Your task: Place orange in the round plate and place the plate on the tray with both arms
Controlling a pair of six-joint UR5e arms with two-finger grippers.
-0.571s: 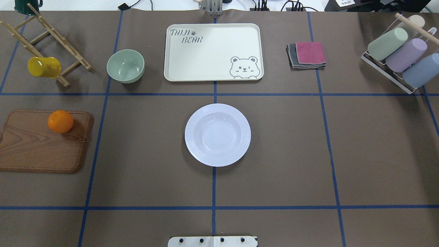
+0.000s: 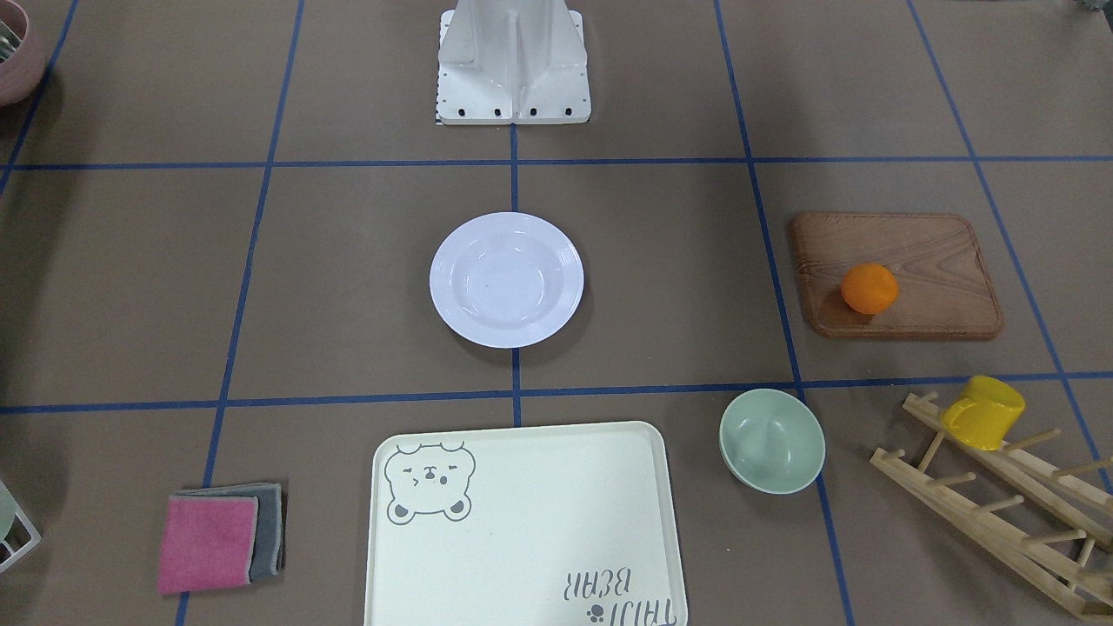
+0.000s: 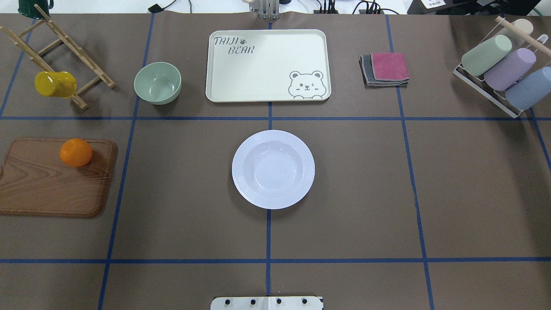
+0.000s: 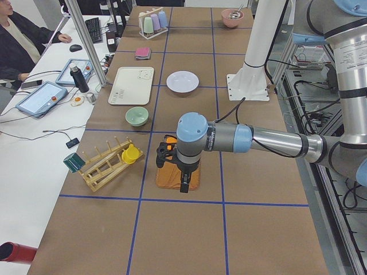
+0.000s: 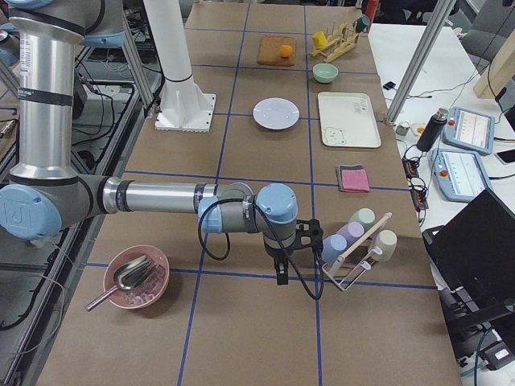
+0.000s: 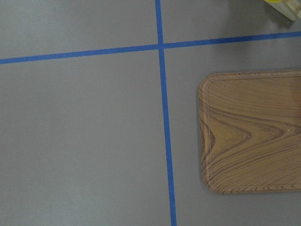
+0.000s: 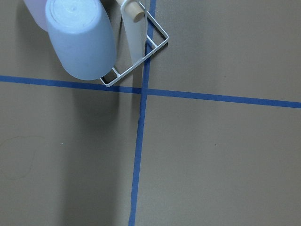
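Note:
The orange (image 3: 76, 152) (image 2: 869, 288) rests on the far part of a brown wooden board (image 3: 47, 185) at the table's left. An empty white round plate (image 3: 273, 169) (image 2: 506, 279) lies at the table's centre. Beyond it, the cream bear tray (image 3: 267, 64) (image 2: 522, 522) is also empty. My left gripper (image 4: 184, 182) shows only in the exterior left view, pointing down over the board; whether it is open or shut I cannot tell. My right gripper (image 5: 281, 273) shows only in the exterior right view, beside the cup rack; I cannot tell its state either.
A pale green bowl (image 3: 157, 82) sits left of the tray, with folded pink and grey cloths (image 3: 385, 69) on its right. A wooden rack holding a yellow mug (image 3: 55, 84) stands far left. A wire rack of pastel cups (image 3: 501, 69) (image 7: 80, 42) stands far right.

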